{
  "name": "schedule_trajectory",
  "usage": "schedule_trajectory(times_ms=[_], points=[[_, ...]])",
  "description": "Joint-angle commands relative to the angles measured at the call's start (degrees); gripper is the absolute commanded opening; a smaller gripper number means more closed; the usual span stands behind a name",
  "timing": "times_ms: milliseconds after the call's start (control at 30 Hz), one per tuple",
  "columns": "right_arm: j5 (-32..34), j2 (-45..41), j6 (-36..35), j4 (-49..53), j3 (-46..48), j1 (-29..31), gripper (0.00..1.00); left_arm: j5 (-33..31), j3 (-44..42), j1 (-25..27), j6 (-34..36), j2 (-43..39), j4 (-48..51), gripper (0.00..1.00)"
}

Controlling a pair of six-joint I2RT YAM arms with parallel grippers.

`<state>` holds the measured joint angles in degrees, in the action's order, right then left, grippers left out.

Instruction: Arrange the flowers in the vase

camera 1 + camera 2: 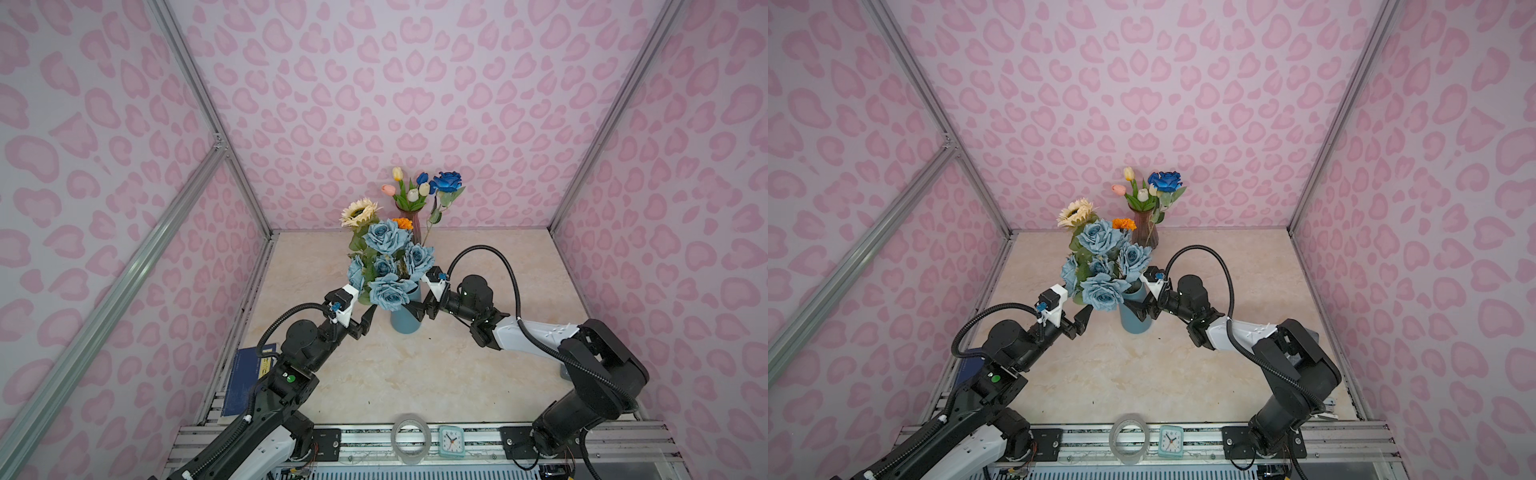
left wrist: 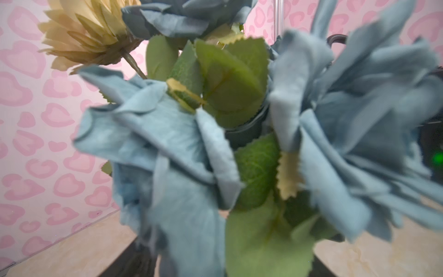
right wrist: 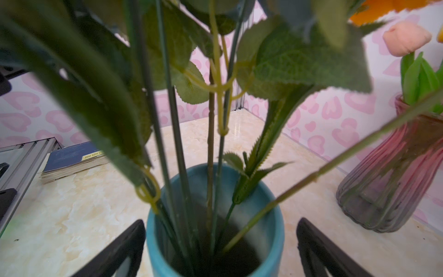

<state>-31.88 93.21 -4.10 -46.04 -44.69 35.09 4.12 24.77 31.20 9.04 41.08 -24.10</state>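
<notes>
- Okay, my left gripper (image 1: pixel 365 322): jaws apart, nothing pinched. It sits at 9 o'clock of the teal vase (image 1: pixel 405 326), just beside it and under the blooms.
- Left wrist view is mostly petals and leaves; my fingers barely show at the edge.
- My right gripper (image 3: pixel 220 225) is spread wide, one finger on each side of the teal vase's rim, at 3 o'clock of it in both top views. I can't tell if a finger touches the wall.
- Dusty-blue rose bunch (image 1: pixel 388 266) stands upright in the teal vase, stems down inside.
- Beige daisy (image 1: pixel 359 212) sticks out at 11 o'clock of the bunch.
- Orange bloom (image 1: pixel 402 223) peeks out at 12 o'clock behind the top rose.
- Pink glass vase (image 1: pixel 1145 232) is at 12 o'clock of the teal one, near the back wall, and holds the tulips (image 1: pixel 409 189).
- Vivid blue rose (image 1: pixel 446 180) is at 1 o'clock; its long stem slants down toward the teal vase.
- Table (image 1: pixel 415 374): book (image 1: pixel 245 382) at the 8 o'clock edge.
- Tape roll (image 1: pixel 409 440) and small clock (image 1: pixel 451 441) are at 6 o'clock, on the rail.
</notes>
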Motion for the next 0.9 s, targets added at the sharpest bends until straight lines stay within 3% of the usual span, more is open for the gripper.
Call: schedule_trajectory(times_ms=[0,300,800,867], points=[[-0.65,1.85,0.27,-3.79,-0.95,-0.04,0.97,0.79,0.77,-0.09,0.36,0.23,-1.98,0.74],[-1.54,4.09,-0.17,-3.77,-2.40,-0.03,0.90,0.60,1.04,-0.09,0.55,1.14,-2.14,0.74],[-1.99,3.08,-3.99,0.52,-3.06,-0.08,0.66,0.10,1.37,-0.09,0.51,2.60,-2.67,0.74],[-1.74,2.69,-3.90,0.41,-3.12,-0.39,0.59,-0.21,1.42,-0.09,0.54,2.68,-2.77,0.74]])
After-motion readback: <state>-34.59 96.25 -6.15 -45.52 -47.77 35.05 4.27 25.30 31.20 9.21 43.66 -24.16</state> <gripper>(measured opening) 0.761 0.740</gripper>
